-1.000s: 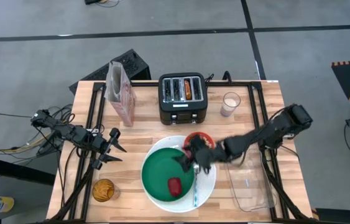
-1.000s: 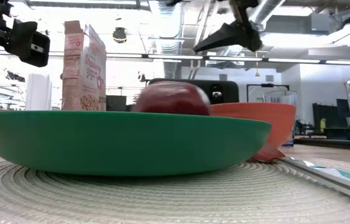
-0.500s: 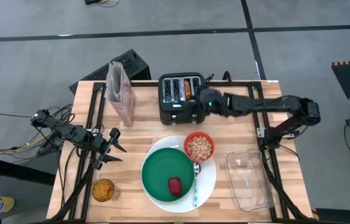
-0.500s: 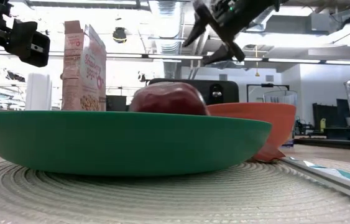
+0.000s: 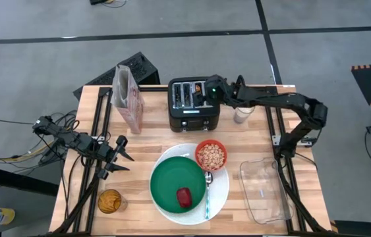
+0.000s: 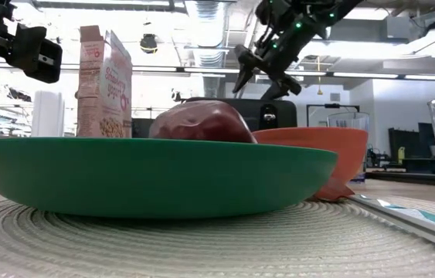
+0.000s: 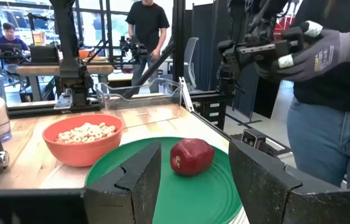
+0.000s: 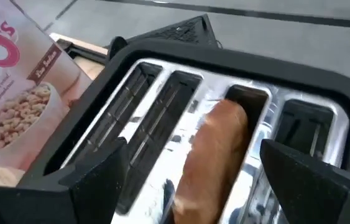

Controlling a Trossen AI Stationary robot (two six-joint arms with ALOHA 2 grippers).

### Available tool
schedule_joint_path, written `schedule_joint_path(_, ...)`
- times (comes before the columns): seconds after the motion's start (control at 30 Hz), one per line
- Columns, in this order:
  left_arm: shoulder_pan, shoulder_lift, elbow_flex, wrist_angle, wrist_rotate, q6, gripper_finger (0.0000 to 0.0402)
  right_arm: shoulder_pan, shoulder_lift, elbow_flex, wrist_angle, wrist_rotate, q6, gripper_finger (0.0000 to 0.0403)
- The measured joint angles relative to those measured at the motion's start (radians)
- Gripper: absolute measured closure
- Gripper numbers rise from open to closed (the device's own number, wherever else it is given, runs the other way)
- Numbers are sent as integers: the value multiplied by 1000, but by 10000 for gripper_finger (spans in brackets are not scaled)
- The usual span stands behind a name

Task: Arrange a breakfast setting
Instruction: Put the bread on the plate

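The toasted bagel [image 8: 215,149] stands in a slot of the black toaster [image 5: 194,105] at the table's far middle. My right gripper [image 8: 193,149] hovers open over the toaster's top, one finger on either side of the bagel's slot, touching nothing; it also shows in the high view [image 5: 206,88]. The green plate [image 5: 172,181] rests on the large white plate [image 5: 221,191] and bears the small red food piece [image 5: 184,196]. The red bowl [image 5: 211,155] of cereal and the teal-handled spoon [image 5: 207,197] sit on the white plate's right part. My left gripper [image 5: 124,157] waits open at the left.
A cereal box [image 5: 127,99] stands left of the toaster and a glass of milk [image 5: 243,112] right of it. A clear plastic tray [image 5: 264,191] lies at the near right, a glass of juice [image 5: 109,201] at the near left. A gloved person [image 7: 324,56] stands at the table's near side.
My right gripper has gone from over the white plate beside the red bowl up and toward the table's far edge, and now stands over the toaster. The red food piece has shifted a little on the green plate.
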Motion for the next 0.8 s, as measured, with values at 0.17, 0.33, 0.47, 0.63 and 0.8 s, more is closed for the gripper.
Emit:
schedule_joint_path(0.17, 0, 0, 0, 0, 0, 0, 226, -15, 70, 92, -122, -1, -15, 25)
schedule_joint_path(0.33, 0, 0, 0, 0, 0, 0, 226, -31, 125, 158, -181, -1, 0, 47)
schedule_joint_path(0.47, 0, 0, 0, 0, 0, 0, 226, -39, 162, 189, -228, -3, 15, 79)
schedule_joint_path(0.63, 0, 0, 0, 0, 0, 0, 226, -37, 158, 201, -237, 3, 54, 119)
schedule_joint_path(0.8, 0, 0, 0, 0, 0, 0, 226, -38, 159, 199, -238, 7, 96, 149)
